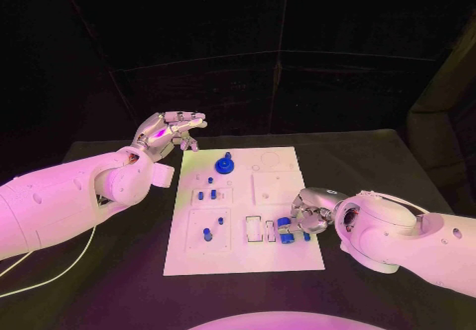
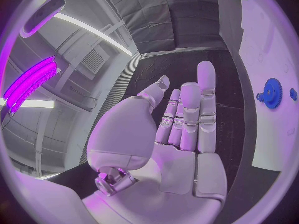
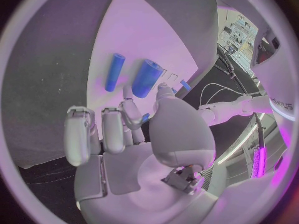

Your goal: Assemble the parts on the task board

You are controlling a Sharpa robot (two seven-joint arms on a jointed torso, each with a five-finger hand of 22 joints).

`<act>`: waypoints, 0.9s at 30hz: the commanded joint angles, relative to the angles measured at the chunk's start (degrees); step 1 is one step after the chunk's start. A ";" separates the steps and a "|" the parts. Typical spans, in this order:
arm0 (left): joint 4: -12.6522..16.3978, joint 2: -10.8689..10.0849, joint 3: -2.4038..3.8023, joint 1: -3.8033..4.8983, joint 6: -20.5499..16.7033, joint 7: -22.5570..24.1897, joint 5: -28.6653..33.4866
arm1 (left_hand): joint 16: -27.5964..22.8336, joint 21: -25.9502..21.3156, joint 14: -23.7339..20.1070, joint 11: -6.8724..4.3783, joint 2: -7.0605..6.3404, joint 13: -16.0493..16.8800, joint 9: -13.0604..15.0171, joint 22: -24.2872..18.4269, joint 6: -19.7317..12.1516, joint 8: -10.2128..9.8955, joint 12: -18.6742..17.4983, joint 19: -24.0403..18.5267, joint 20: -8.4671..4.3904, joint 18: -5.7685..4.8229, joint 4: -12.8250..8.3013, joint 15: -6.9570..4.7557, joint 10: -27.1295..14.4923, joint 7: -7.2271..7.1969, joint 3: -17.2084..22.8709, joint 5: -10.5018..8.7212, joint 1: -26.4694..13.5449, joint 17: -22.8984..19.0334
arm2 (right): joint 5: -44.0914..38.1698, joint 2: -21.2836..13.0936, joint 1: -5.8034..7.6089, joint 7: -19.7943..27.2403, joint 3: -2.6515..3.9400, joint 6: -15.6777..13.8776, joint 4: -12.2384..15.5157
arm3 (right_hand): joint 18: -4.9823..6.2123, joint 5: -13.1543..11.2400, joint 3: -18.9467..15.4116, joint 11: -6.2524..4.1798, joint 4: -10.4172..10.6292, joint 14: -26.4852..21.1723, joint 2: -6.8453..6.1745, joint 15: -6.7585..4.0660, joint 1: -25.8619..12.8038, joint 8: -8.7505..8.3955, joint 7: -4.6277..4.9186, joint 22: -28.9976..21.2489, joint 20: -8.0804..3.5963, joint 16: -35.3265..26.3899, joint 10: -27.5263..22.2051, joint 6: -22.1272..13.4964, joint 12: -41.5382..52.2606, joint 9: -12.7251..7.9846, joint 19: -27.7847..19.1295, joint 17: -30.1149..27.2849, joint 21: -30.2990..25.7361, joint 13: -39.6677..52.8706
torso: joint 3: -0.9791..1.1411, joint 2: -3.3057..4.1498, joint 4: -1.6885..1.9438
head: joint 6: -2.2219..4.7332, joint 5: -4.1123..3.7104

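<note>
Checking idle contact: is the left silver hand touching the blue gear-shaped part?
Apart. In the head view the left hand hovers at the white board's corner, white board between it and the blue gear.

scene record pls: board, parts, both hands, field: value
board: white task board in the middle of the black table
gear: blue gear at the board's far end
left hand: left hand raised beside the board's far left corner, holding nothing
right hand: right hand on the board's near right, at blue cylinders; grip unclear
</note>
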 commanded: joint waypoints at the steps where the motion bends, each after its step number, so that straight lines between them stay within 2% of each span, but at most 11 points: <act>1: 0.09 -0.05 0.03 0.09 0.83 0.17 -0.01 | 0.31 -0.23 -0.47 0.06 0.55 0.09 0.05 -0.05 -0.17 -0.07 0.38 0.30 0.14 0.25 -0.06 -0.06 -0.39 0.00 -0.38 -0.08 0.24 -0.07 | -1.46 0.27 -0.12 -0.25 0.03 1.76 -0.52 | -0.99 0.42 0.27 -0.05 -0.10 2.53 0.62 -0.45 0.59 0.36 -0.35 9.31 -0.34 0.26 0.17 0.20 0.25 0.13 1.98 0.13 0.30 0.12 | -0.03 0.04 0.00 | -0.21 0.18; 8: 0.05 -0.03 0.03 0.09 0.96 0.12 -0.01 | 0.31 -0.23 -0.47 0.06 0.55 0.09 0.05 -0.05 -0.17 -0.07 0.38 0.30 0.14 0.25 -0.06 -0.06 -0.39 0.00 -0.38 -0.08 0.24 -0.07 | -2.75 1.11 -0.48 -0.61 0.02 2.47 -1.56 | -1.01 0.98 0.36 -0.11 -0.23 2.54 0.93 -0.49 1.76 0.70 -0.42 9.39 -0.40 0.34 0.17 0.14 0.24 0.37 2.00 0.38 0.34 0.49 | -0.03 0.01 0.01 | -0.26 0.20; 16: 0.05 -0.05 0.02 0.09 1.23 -0.10 -0.01 | 0.31 -0.23 -0.47 0.06 0.55 0.09 0.05 -0.05 -0.17 -0.07 0.38 0.30 0.14 0.25 -0.06 -0.06 -0.39 0.00 -0.38 -0.08 0.24 -0.07 | -3.83 2.48 -1.47 -0.64 0.02 3.37 -2.29 | -1.03 1.39 0.46 -0.26 -1.33 2.55 1.59 -0.62 7.24 1.48 -0.57 9.52 -0.52 0.39 0.27 0.17 -0.01 1.01 2.02 0.80 0.40 1.40 | -0.08 0.01 0.07 | -0.27 0.14; 19: 0.06 -0.10 0.01 0.09 1.29 -0.17 -0.01 | 0.31 -0.23 -0.47 0.06 0.55 0.09 0.05 -0.05 -0.17 -0.07 0.38 0.30 0.14 0.25 -0.06 -0.06 -0.39 0.00 -0.38 -0.08 0.24 -0.07 | -4.30 2.68 -1.70 -0.77 0.03 3.40 -2.40 | -1.04 3.09 0.44 -0.32 -1.73 2.55 2.05 -0.67 8.72 1.63 -0.61 9.56 -0.56 0.38 0.27 0.26 -0.22 1.21 2.03 0.90 0.41 1.57 | -0.10 -0.01 0.04 | -0.37 0.16; 27: 0.04 -0.13 0.00 0.09 1.41 -0.28 -0.01 | 0.31 -0.23 -0.47 0.06 0.55 0.09 0.05 -0.05 -0.17 -0.07 0.38 0.30 0.14 0.25 -0.06 -0.06 -0.39 0.00 -0.38 -0.08 0.24 -0.07 | -5.51 2.53 -1.88 -1.60 0.03 2.62 -2.25 | -1.05 4.84 0.04 -0.35 -1.51 2.56 2.60 -0.69 9.21 1.73 -0.63 9.63 -0.59 0.36 0.34 0.38 -0.41 1.42 2.06 1.01 0.45 1.82 | -0.05 -0.09 -0.12 | -0.47 0.22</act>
